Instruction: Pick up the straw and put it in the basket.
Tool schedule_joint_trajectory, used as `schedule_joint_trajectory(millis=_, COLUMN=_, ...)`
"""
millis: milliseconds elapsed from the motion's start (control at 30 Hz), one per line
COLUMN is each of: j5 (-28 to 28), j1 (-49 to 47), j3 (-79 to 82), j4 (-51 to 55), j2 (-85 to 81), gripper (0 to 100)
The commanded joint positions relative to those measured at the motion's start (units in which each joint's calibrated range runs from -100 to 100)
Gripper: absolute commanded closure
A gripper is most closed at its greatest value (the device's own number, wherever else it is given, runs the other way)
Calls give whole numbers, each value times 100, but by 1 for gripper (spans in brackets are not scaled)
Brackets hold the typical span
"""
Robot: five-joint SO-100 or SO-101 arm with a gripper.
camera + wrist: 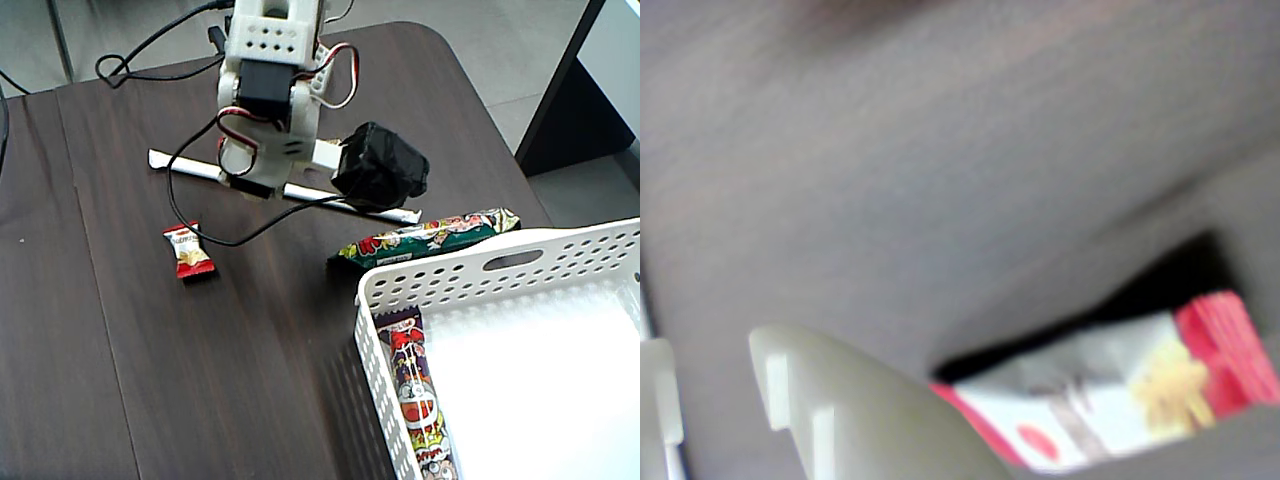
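Note:
The straw (180, 165), long, thin and white, lies slanted on the dark table from upper left to lower right, its right end near the green wrapper. My gripper (248, 185) points down over the straw's middle and hides that stretch of it. In the blurred wrist view the gripper (705, 345) is open: two pale fingers (840, 420) stand apart low over the table, and nothing is visibly clamped between them. The basket (470, 265), white with holed walls and a handle slot, stands at the lower right.
A long green snack bar (430, 238) lies between the straw's end and the basket's wall. A small red candy (188, 250) sits left of centre, also in the wrist view (1140, 395). A colourful bar (420, 400) lies inside the basket. Black cables trail behind the arm.

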Motion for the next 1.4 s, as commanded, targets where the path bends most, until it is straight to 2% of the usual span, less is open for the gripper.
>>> schedule_joint_trajectory(millis=0, j5=239, j1=246, j3=505, j4=-599, j2=-216, gripper=94)
schedule_joint_trajectory(millis=367, j5=411, j1=422, j3=1662, j4=-830, j2=-1725, gripper=94)
schedule_joint_trajectory(millis=533, j5=374, j1=393, j3=2245, j4=-1359, j2=-2125, gripper=94)
schedule_joint_trajectory(millis=633, j5=374, j1=371, j3=2500, j4=-1658, j2=-2183, gripper=90)
schedule_joint_trajectory(millis=800, j5=416, j1=364, j3=2645, j4=-1880, j2=-2150, gripper=78)
schedule_joint_trajectory(millis=1167, j5=458, j1=386, j3=2536, j4=-1829, j2=-2141, gripper=78)
schedule_joint_trajectory(millis=1233, j5=713, j1=386, j3=2600, j4=-1889, j2=-2141, gripper=78)
schedule_joint_trajectory(millis=1367, j5=1807, j1=437, j3=2591, j4=-1838, j2=-2141, gripper=78)
